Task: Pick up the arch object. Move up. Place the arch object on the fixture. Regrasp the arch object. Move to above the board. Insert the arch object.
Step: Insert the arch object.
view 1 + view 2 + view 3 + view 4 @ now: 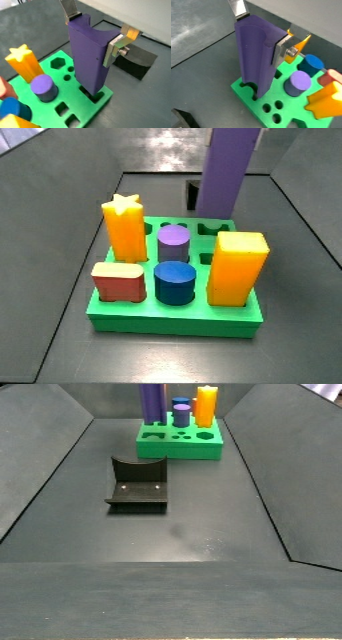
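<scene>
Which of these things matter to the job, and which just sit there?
In use: tall purple arch block, gripper shut on it, green board, dark L-shaped fixture.
Idle: orange star post, purple cylinder, blue cylinder, red block, orange block.

Dark grey matte floor (174, 534), faint scuffs at frame centre. Sloped dark side walls (40, 474) left, right. Bright strip upper right corner.

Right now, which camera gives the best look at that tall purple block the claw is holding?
A wrist view: the arch object fills the frame, clamped in the gripper, its foot at the green board. A side view shows only its trunk; in the far one it is small.
</scene>
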